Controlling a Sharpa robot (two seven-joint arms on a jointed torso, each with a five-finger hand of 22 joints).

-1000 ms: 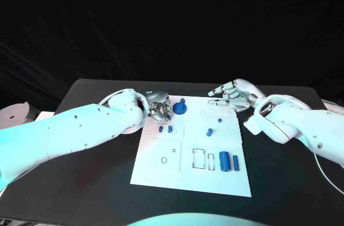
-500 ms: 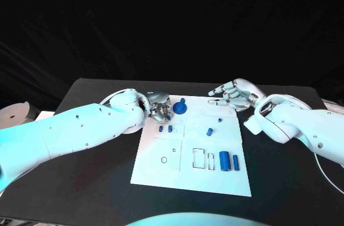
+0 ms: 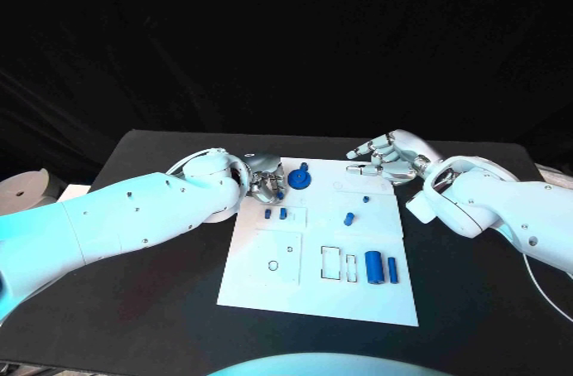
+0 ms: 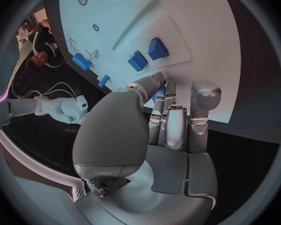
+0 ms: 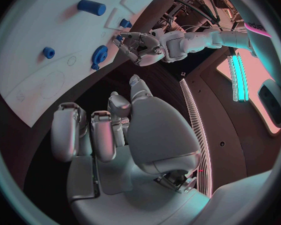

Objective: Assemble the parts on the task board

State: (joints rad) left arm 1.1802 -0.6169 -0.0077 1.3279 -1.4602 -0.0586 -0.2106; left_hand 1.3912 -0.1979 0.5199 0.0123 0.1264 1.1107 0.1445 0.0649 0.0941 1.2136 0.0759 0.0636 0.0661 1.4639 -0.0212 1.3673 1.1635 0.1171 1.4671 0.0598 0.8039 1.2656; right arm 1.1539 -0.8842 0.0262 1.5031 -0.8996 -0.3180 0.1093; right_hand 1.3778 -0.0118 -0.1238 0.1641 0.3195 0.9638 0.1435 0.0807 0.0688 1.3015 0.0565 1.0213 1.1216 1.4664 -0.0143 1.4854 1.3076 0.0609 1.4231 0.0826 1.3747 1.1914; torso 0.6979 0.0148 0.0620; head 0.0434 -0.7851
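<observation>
Both my hands at the far end of the task board (image 3: 320, 297), which lies in the middle of the black bench (image 3: 143, 310).

My left hand (image 3: 265, 187) sits at the board's far left corner with fingers curled in, touching a small blue part (image 4: 160, 89) at the fingertips; whether it pinches that part I cannot tell. Just beside it a round blue part (image 3: 299, 179) lies on the board. My right hand (image 3: 388, 161) hovers over the bench off the board's far right corner, fingers loosely bent and apart, holding nothing. Nearer me on the board: two small blue parts (image 3: 276, 214) side by side in the left column, a blue peg (image 3: 349, 219) near the middle, and a thick blue cylinder (image 3: 373, 267) with a thinner one (image 3: 392, 269) just beside it, next to two outlined rectangular slots (image 3: 331, 262).
</observation>
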